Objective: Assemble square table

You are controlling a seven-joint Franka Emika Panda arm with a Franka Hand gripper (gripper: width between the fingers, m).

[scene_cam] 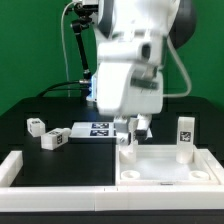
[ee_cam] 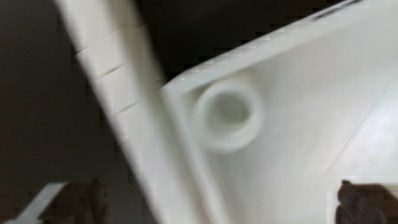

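The square table's top (scene_cam: 170,165) lies upside down on the exterior view's right, its hollow rimmed underside and round corner sockets facing up. One leg (scene_cam: 185,133) stands upright at its far right corner. Two more legs (scene_cam: 35,125) (scene_cam: 55,138) lie on the black table to the left. My gripper (scene_cam: 132,128) hangs open over the top's near left part, and a second upright leg stands behind the fingers. In the wrist view the gripper (ee_cam: 214,205) is open with nothing held, and an empty corner socket (ee_cam: 228,115) of the top (ee_cam: 311,150) lies ahead.
The marker board (scene_cam: 96,129) lies flat to the right of the left legs. A low white rail (scene_cam: 100,195) runs along the front, and another (scene_cam: 12,168) stands at the left. A long white bar (ee_cam: 116,90) lies beside the top's edge in the wrist view.
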